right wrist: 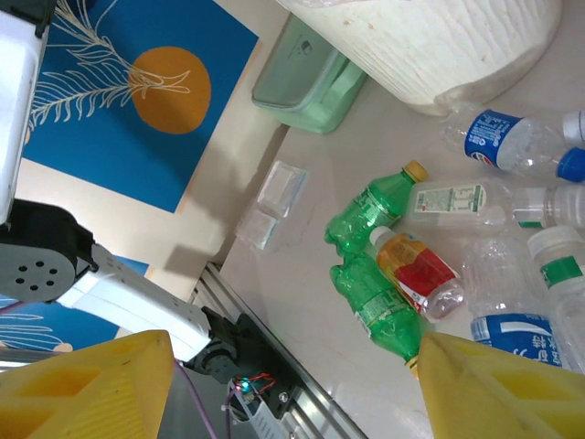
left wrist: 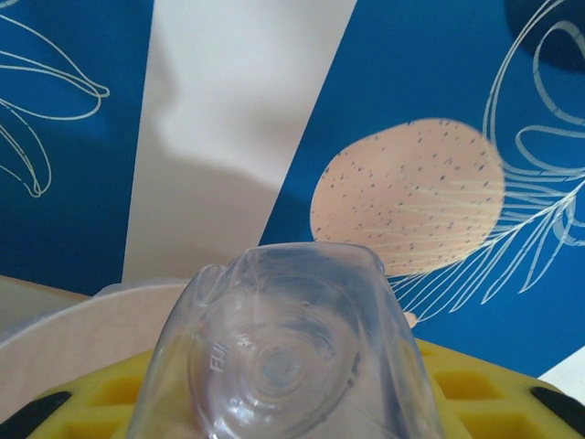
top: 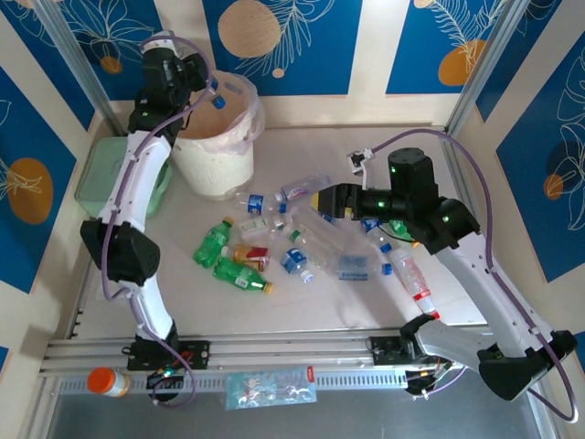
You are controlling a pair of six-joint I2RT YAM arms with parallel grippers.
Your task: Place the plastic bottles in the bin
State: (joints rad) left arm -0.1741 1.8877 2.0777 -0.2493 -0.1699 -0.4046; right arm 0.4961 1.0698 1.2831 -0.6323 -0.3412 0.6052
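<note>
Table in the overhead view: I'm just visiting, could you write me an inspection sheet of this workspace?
Surface: pale table, no spills seen.
Job's things: bottles lying scattered mid-table; cream bin far left, bag-lined.
Clutter: green box beside the bin; orange-capped jar and packet by the near rail.
End effectors: left end effector grips a clear bottle above the bin; right end effector open, empty, over the pile.
Cables: purple cable running along each arm.
Surroundings: blue leaf-print wall panels.
</note>
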